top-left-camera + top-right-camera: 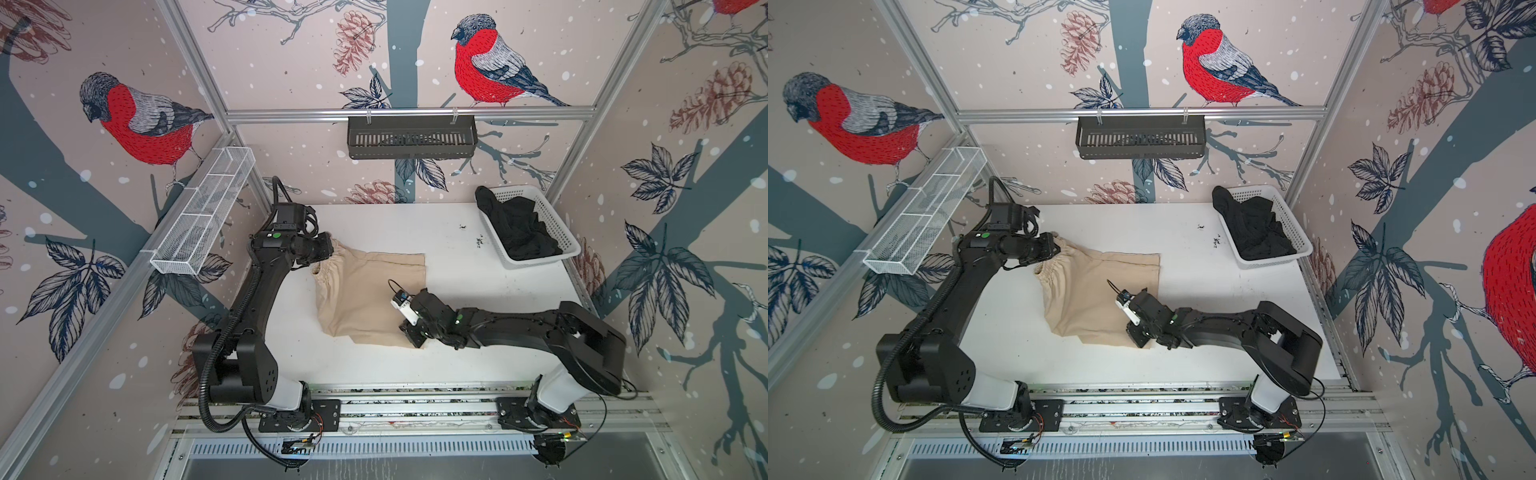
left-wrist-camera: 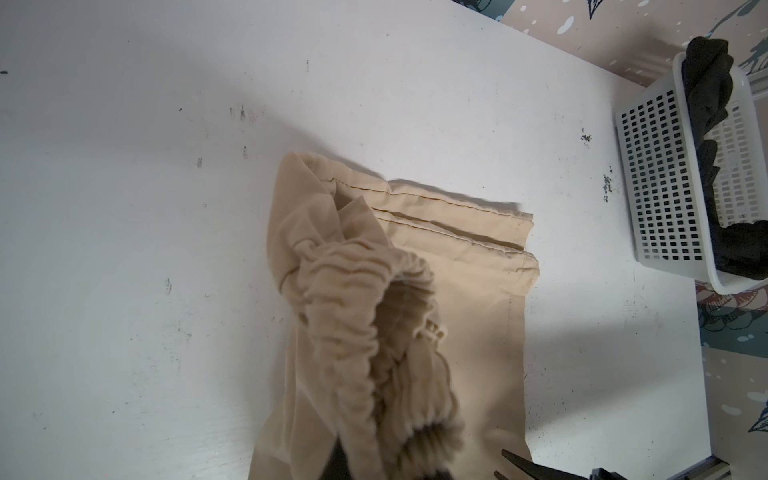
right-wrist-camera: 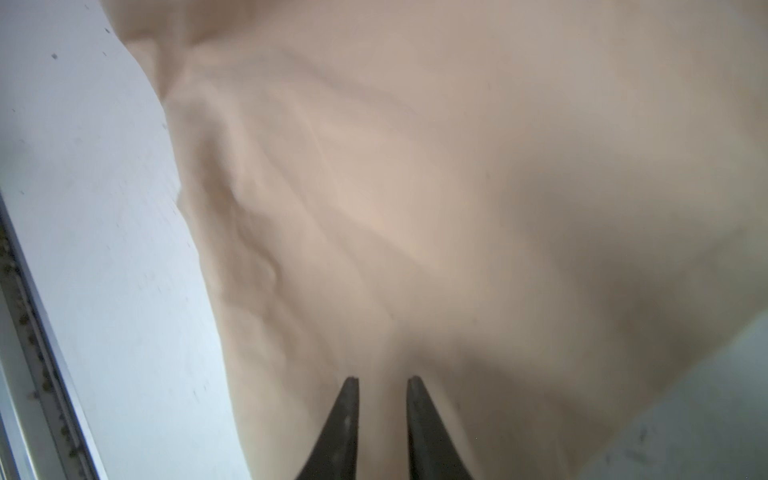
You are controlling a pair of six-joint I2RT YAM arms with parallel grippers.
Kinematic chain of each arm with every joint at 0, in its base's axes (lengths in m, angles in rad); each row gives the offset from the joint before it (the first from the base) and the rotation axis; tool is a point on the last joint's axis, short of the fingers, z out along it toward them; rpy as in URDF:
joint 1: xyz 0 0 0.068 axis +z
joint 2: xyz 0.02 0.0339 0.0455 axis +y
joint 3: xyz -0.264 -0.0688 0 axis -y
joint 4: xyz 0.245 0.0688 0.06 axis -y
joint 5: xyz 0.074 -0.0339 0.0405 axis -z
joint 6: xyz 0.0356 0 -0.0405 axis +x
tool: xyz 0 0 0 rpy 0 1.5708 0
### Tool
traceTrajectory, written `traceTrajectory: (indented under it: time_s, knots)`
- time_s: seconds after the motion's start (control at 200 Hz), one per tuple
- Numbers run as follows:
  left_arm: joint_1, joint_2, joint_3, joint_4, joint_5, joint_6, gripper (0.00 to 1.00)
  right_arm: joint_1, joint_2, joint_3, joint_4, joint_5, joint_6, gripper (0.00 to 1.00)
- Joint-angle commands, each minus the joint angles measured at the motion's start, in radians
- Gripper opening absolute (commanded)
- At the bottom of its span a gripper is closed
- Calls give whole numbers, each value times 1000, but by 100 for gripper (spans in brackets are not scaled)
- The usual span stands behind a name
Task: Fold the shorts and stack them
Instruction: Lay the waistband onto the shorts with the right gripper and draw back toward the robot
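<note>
Left pincer (image 1: 328, 249) is clenched on the gathered waistband of the beige shorts (image 1: 365, 299), holding that end raised off the white worktop (image 1: 415, 224). In both top views the white basket (image 1: 540, 261) stands at the far right corner of the worktop. The beige shorts (image 1: 1092, 299) lie well apart from it, over toward the left arm's side and mostly flat. The left pincer (image 1: 1054, 245) grips the end of them farthest from the basket. The right pincer (image 1: 410, 337) is down on the corner of the same shorts that lies on the basket's side and nearest the arm bases, also seen at (image 1: 1138, 337). The black shorts (image 1: 519, 232) are bunched inside the basket (image 1: 1275, 261), with one end draped over its far rim (image 1: 1225, 199).

From the left wrist, the waistband rises in tight gathers toward the camera, and only dark slivers of the fingers (image 2: 336, 461) show beneath the cloth. The rest of the beige shorts (image 2: 457, 257) lies flat, its stitched hems toward the basket (image 2: 656, 178). The black shorts (image 2: 706, 95) hang over the basket's rim.

From the right wrist, the right pincer (image 3: 383, 380) sits over blurred beige cloth (image 3: 457, 187), with bare worktop (image 3: 104, 249) beside it. Its two dark fingers (image 3: 351, 399) stand a narrow gap apart, and cloth shows between them. Whether they nip the cloth I cannot tell.
</note>
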Motion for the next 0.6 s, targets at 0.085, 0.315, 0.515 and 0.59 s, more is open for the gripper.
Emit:
traceTrajectory:
  time_s: [0.085,0.315,0.515,0.59]
  knots:
    - [-99,-28,-12,-12,-92,-57,0,64,-66,-131,30,84,111,15]
    - [-207,-75,-124,141,-101,-168,0,103,-12,-141,64,90,127,13]
    - [-282,-65,-173,239,-102,-237,0,136,34,-125,93,78,137,11]
    - [-296,-47,-157,247,-99,-243,0,149,45,-119,82,83,140,11]
